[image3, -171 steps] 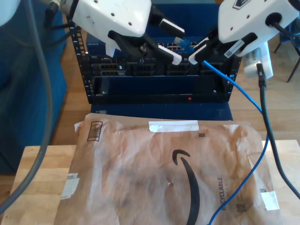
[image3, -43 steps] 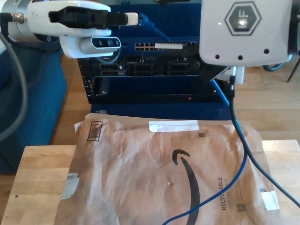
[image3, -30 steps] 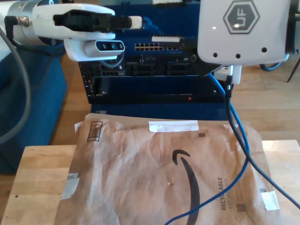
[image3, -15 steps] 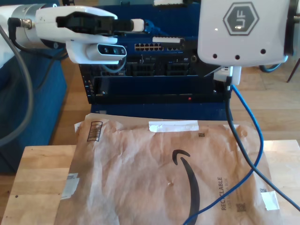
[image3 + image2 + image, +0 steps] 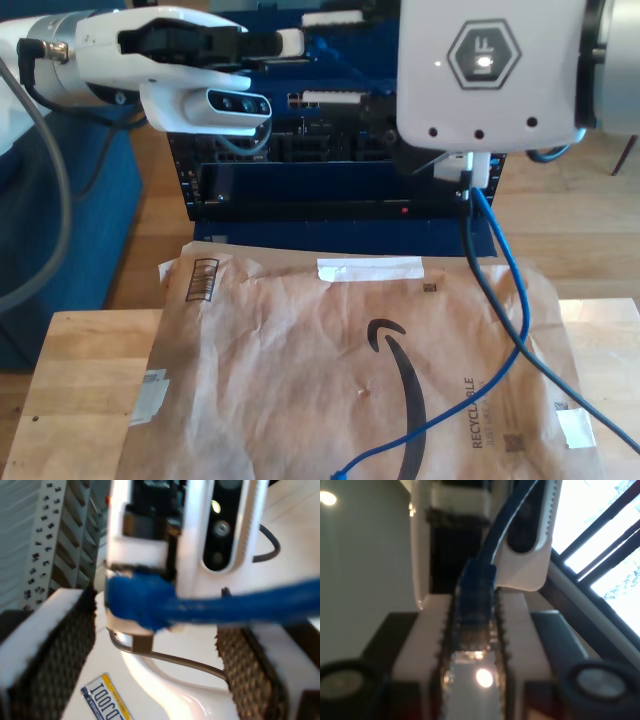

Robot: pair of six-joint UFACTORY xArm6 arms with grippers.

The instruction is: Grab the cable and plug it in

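Wooden tabletop (image 5: 80,380) under a brown paper mailer (image 5: 300,360), blue rack (image 5: 330,200) behind. My first gripper (image 5: 472,630) pinches the cable (image 5: 475,600) by its clear plug. My second gripper (image 5: 150,645) stands spread, the cable crossing between its pads untouched. Its slack trails over the mailer. Grabbing looks done; plugging in remains. The mailer reads "RECYCLABLE"; a sticker (image 5: 107,697) reads "IOOCOI".
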